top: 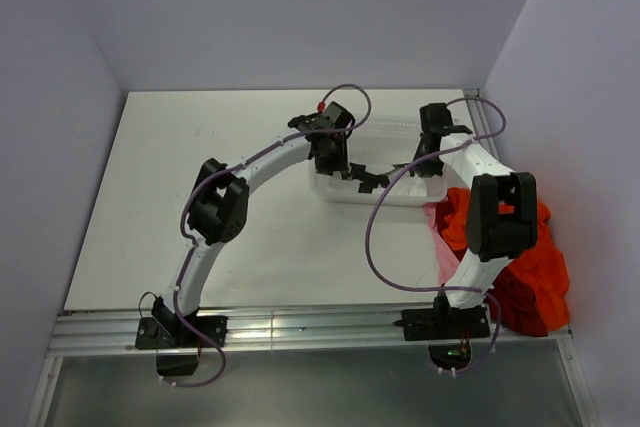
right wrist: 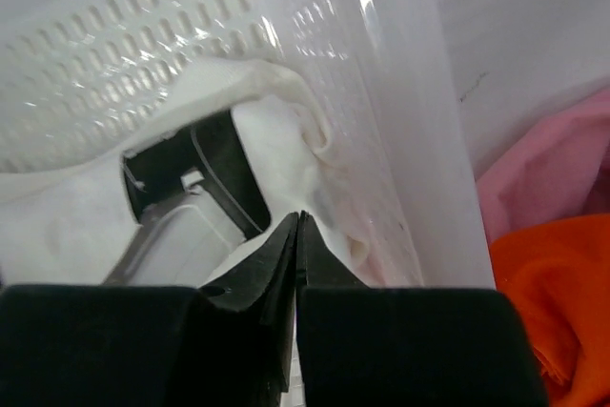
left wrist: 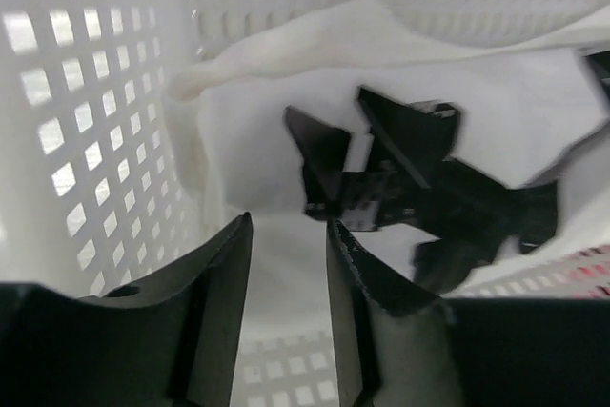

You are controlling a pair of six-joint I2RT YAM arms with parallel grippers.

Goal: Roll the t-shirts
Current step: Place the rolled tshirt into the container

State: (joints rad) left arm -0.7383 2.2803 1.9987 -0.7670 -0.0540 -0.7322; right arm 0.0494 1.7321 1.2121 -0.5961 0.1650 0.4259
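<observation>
A white t-shirt (left wrist: 286, 92) lies crumpled inside the white mesh basket (top: 400, 197), bunched against its wall (right wrist: 315, 131). Both grippers reach down into the basket. My left gripper (left wrist: 289, 223) is open; white cloth and the mesh floor show through the gap, with nothing pinched. My right gripper (right wrist: 298, 218) is shut, its tips resting against the white cloth, and no cloth shows between them. From the top, the left gripper (top: 345, 171) and right gripper (top: 385, 179) sit apart, at opposite ends of the basket. Orange-red t-shirts (top: 530, 267) lie heaped outside the basket, to the right.
A pink cloth (top: 442, 247) lies between the basket and the orange heap, also seen beside the basket wall (right wrist: 543, 169). Mesh walls (left wrist: 76, 140) stand close around both grippers. Purple cables loop over each arm.
</observation>
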